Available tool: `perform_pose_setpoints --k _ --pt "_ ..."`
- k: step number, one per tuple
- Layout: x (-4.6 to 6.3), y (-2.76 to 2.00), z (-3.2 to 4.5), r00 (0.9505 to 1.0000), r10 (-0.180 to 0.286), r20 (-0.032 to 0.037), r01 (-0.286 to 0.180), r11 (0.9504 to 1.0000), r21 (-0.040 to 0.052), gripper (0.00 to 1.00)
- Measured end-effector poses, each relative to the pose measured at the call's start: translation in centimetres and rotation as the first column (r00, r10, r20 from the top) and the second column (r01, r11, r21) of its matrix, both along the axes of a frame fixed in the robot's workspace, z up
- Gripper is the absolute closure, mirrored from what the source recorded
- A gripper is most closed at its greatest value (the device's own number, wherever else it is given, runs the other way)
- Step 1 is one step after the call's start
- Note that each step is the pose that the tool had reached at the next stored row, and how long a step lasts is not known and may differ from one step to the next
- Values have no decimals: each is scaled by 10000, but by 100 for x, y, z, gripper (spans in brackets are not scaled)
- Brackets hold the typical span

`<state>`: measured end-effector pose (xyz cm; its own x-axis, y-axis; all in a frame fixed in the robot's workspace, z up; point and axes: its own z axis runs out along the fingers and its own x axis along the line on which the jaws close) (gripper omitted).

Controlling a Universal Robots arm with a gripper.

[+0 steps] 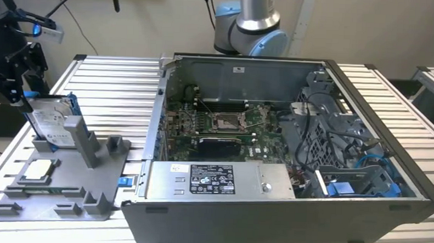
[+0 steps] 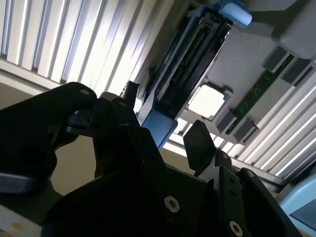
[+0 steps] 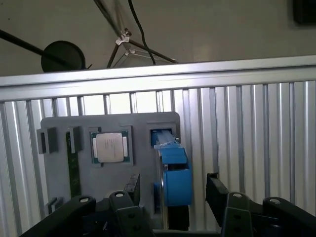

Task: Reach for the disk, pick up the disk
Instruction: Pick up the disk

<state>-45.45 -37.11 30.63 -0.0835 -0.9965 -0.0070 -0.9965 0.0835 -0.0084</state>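
Disk standing on edge in a slot at the far end of the grey fixture. The fixture sits by the slatted table's edge, on the exterior view's left. The slot keeps the disk upright, which I judge leaves its two broad faces free for gripping. My gripper hangs above it, fingers apart, one to each side of the blue-framed upper edge and apparently not touching it. The labelled face looks toward the exterior camera. I cannot tell whether the long axis rises or lies along the slot.
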Motion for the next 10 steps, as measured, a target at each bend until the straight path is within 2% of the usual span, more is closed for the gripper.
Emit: perform_pose_setpoints --k 10 --pt "2 7 -183 10000 64 9 -64 10000 0 0"
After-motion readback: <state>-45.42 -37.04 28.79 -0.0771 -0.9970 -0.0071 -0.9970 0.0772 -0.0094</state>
